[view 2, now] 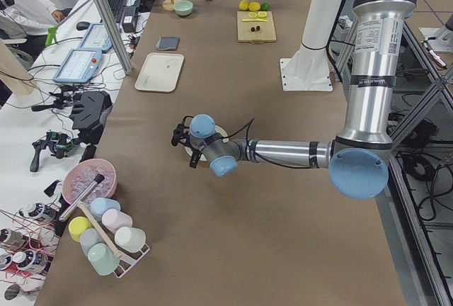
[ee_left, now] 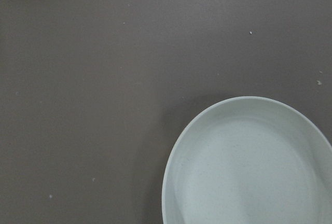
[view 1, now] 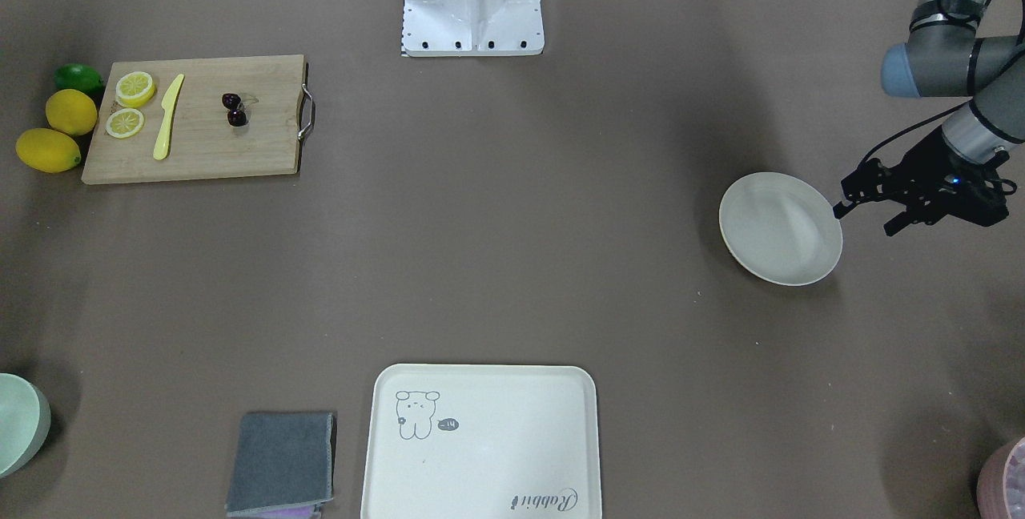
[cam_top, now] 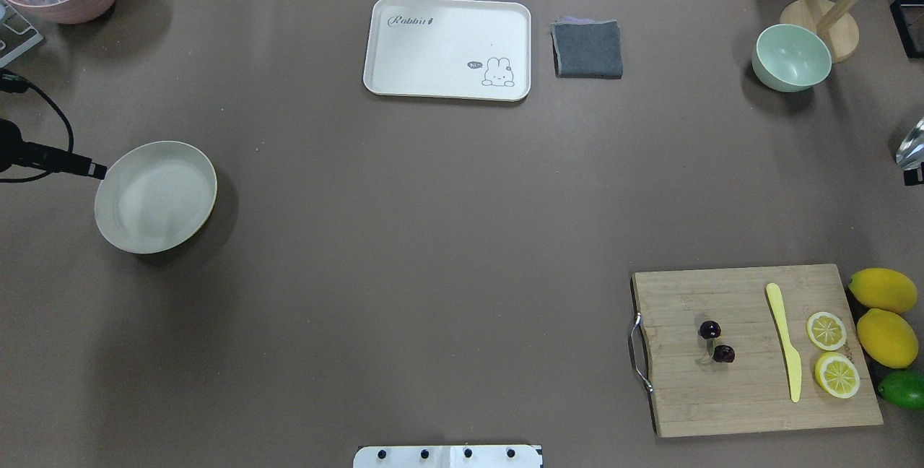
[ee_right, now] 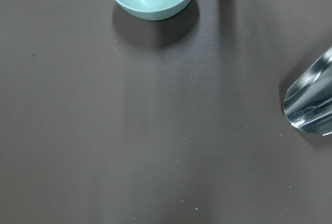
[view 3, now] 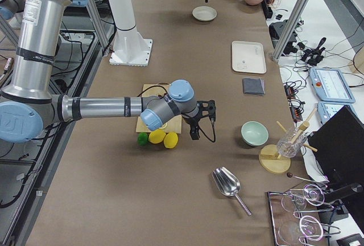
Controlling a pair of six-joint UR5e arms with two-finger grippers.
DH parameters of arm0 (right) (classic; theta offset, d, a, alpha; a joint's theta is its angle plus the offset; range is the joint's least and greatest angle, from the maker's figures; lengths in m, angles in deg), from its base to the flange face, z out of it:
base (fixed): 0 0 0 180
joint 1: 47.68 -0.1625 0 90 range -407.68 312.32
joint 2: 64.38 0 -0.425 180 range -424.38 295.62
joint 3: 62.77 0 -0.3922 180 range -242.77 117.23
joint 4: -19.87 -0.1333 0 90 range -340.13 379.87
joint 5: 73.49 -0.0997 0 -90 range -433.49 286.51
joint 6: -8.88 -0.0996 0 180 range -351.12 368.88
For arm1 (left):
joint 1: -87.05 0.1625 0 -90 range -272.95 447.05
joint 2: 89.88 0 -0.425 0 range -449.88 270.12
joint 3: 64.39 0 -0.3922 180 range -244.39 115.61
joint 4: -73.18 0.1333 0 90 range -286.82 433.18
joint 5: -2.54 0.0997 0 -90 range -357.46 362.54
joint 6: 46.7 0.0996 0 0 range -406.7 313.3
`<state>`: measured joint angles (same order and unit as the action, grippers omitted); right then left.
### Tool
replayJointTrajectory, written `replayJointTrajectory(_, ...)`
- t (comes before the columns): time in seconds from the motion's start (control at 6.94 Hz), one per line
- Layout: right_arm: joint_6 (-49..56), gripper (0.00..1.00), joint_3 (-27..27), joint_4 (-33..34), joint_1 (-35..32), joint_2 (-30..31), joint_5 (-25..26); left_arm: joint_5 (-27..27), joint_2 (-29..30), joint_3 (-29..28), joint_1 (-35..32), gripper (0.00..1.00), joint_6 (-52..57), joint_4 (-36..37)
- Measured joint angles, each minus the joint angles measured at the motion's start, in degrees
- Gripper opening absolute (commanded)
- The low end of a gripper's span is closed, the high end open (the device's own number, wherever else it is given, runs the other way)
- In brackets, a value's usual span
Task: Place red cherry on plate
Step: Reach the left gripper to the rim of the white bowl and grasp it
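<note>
Both my arms are silver-grey tubes with pale blue joint caps. Left arm has black bands and a small printed label on the upper tube, and the right arm has the same. A black cable loops down to the left gripper, all black, small blue light. White base has dark screws along its edge.

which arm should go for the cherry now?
Right. The red cherry lies on the cutting board in the robot's right half of the table, and the right gripper hangs near that board. The left gripper sits by the plate, far across the table.
</note>
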<state>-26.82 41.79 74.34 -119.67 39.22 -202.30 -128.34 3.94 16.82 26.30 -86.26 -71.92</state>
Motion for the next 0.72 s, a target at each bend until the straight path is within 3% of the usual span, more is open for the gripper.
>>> replayJointTrajectory(0.14,-0.35,0.99,0.24,-0.04,0.91,-0.16,0.36,1.04,0.94,-1.8,1.39,0.68,-0.21,-1.31)
replayJointTrajectory(0.58,-0.44,0.99,0.69,-0.07,1.54,-0.31,0.64,2.07,1.45,-2.86,4.34,0.43,-0.15,-1.91)
replayJointTrajectory(0.72,-0.4,0.99,0.72,-0.07,1.56,-0.32,0.66,2.11,1.46,-2.94,4.63,0.1,-0.11,-1.93)
